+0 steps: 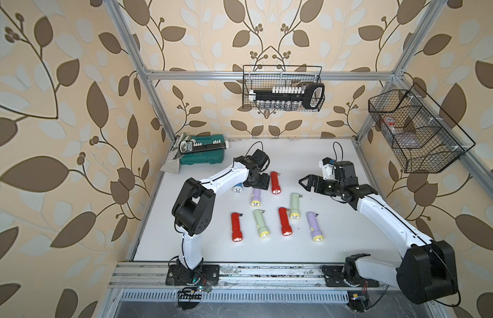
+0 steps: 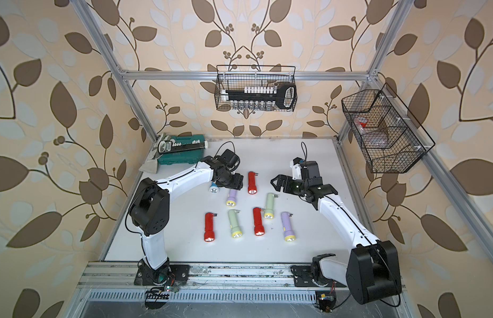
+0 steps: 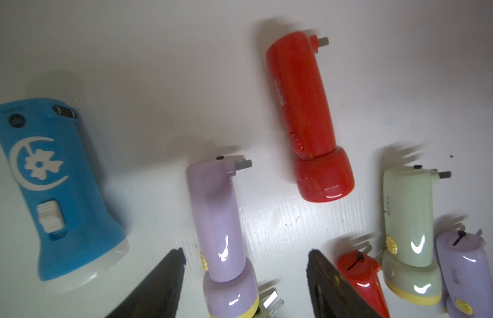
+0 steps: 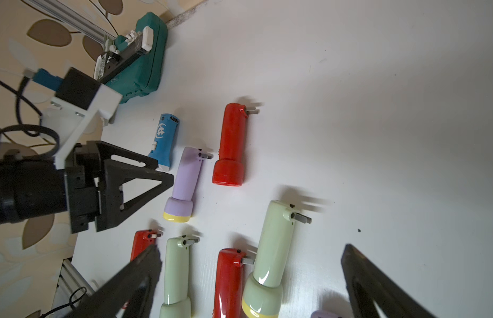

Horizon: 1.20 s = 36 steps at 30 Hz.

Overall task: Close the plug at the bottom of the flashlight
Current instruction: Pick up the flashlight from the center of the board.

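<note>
left claw (image 3: 245,253); red flashlight (image 3: 303,110), lettering unreadable

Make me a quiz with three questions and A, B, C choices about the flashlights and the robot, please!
1. Where is the teal toolbox?
A: back left corner of the table. B: front right corner. C: middle of the table.

2. How many red flashlights are there?
A: one. B: three. C: five.

3. What is the right gripper doing?
A: open, holding nothing. B: shut on a flashlight. C: shut on the toolbox.

Answers:
1 A: both top views show it in that corner.
2 B: three red bodies lie on the table.
3 A: its jaws stand wide apart above the table, with nothing between them.
</note>
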### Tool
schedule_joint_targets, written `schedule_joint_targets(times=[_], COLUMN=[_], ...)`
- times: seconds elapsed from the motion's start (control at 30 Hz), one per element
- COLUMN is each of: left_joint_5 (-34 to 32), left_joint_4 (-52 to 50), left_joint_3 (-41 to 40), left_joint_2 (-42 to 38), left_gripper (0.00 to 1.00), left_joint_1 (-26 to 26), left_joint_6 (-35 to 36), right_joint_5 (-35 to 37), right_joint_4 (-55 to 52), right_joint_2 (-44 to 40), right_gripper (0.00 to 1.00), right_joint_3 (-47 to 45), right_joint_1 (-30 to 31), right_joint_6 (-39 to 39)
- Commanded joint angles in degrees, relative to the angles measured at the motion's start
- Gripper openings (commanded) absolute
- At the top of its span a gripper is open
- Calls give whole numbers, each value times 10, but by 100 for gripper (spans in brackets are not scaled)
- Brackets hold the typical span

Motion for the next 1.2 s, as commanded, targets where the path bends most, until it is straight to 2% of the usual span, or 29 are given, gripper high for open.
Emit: schedule_joint_targets(times=[0.0,0.67,0.9,1.17], left_joint_5=[-20,-63,-56,-51], left_joint_4=[-14,-17,-12,2], left_joint_3=[-2,32,31,25], left_joint_2=[18,107,119,110], left_gripper=[72,64,51,25], left_joint_1=[4,0,-2,-2], left_joint_6=[-12,15,15,10], right_joint_5=[-7,2,10,7], right_joint_4=[7,19,18,12], right_joint_2=[-8,-11,-15,-21], right_gripper=[98,98,98,98], right_joint_3=[-8,-14,-14,-10], right_joint_1=[4,8,7,7], right_joint_6=[-10,-14,-14,-11])
